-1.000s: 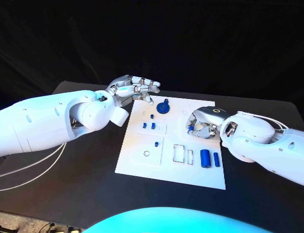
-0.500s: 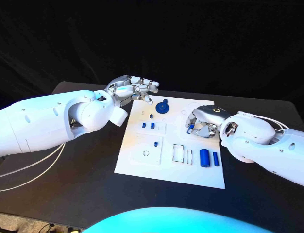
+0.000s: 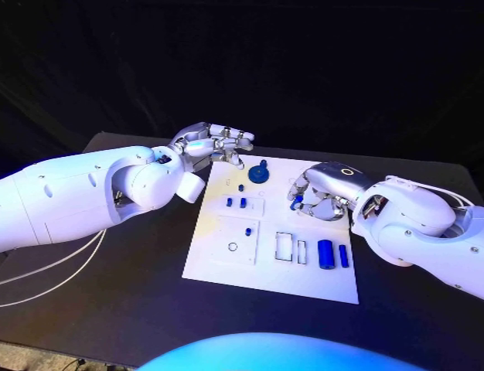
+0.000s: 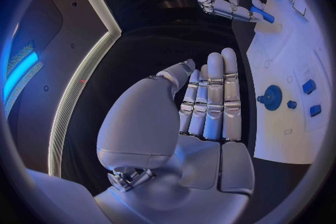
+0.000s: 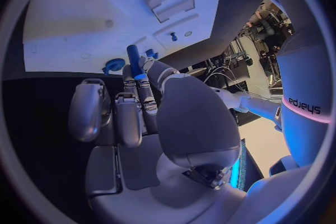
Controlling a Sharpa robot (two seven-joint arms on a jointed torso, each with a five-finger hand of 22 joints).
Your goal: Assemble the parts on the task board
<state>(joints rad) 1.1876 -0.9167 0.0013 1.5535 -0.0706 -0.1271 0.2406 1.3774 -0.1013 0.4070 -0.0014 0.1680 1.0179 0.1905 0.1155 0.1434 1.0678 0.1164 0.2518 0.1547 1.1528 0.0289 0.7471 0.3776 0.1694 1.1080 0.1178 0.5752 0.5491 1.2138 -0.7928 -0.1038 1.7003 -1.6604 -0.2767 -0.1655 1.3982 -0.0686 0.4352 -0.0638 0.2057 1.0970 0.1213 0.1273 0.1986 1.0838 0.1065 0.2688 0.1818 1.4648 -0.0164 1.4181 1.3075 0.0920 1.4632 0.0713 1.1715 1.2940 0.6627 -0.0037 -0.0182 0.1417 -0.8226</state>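
Task board [image 3: 222,255] mid-table [image 3: 120,301]; parts [image 3: 333,253] on its right side.

White arms [image 3: 52,197], silver robot hand [image 3: 214,143], thin cables.

- black table [image 3: 141,301], matte, spreading out past the white plate on every side
- black cloth backdrop [image 3: 309,69] behind the table's far edge, hanging in soft folds
- white cables [image 3: 42,274] draped in loops across the table's left part, running off toward the picture's left edge
- thin white cables [image 3: 431,192] near the table's right part, arching over the dark surface
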